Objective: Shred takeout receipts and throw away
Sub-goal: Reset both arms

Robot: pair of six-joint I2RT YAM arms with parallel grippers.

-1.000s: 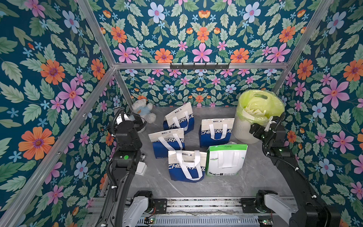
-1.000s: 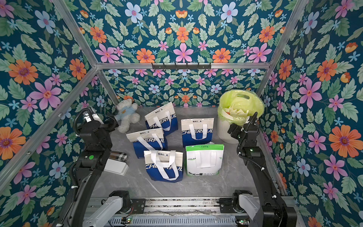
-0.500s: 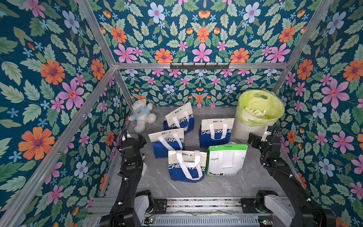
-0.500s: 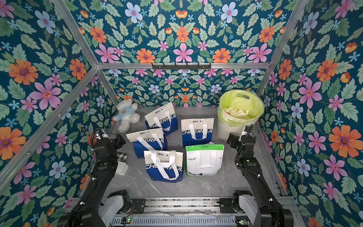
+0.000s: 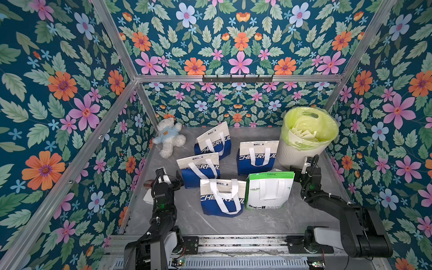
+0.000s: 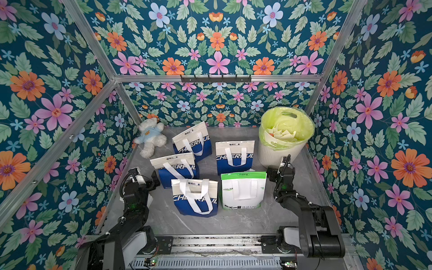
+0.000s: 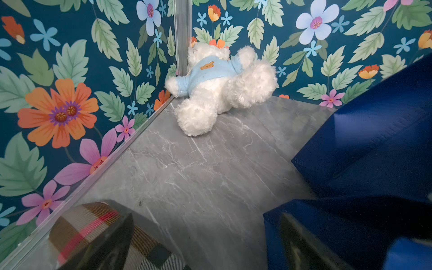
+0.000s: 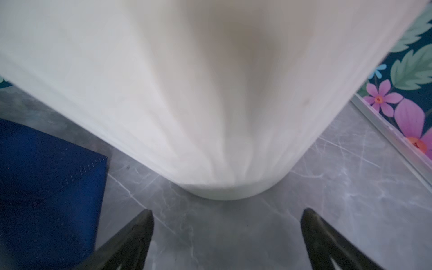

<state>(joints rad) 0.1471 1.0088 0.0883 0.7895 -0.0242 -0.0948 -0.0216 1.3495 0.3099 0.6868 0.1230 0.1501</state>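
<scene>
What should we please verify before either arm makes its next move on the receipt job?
1. Left gripper open, holding nothing: ok.
2. Right gripper open, holding nothing: ok.
3. Torn scraps lie inside the bin: ok.
4. The bin stands upright: ok.
5. Whether the bags are empty: cannot tell.

Teddy bear (image 7: pixel 217 86) lies sprawled, well apart from blue bag (image 7: pixel 374 140)
</scene>
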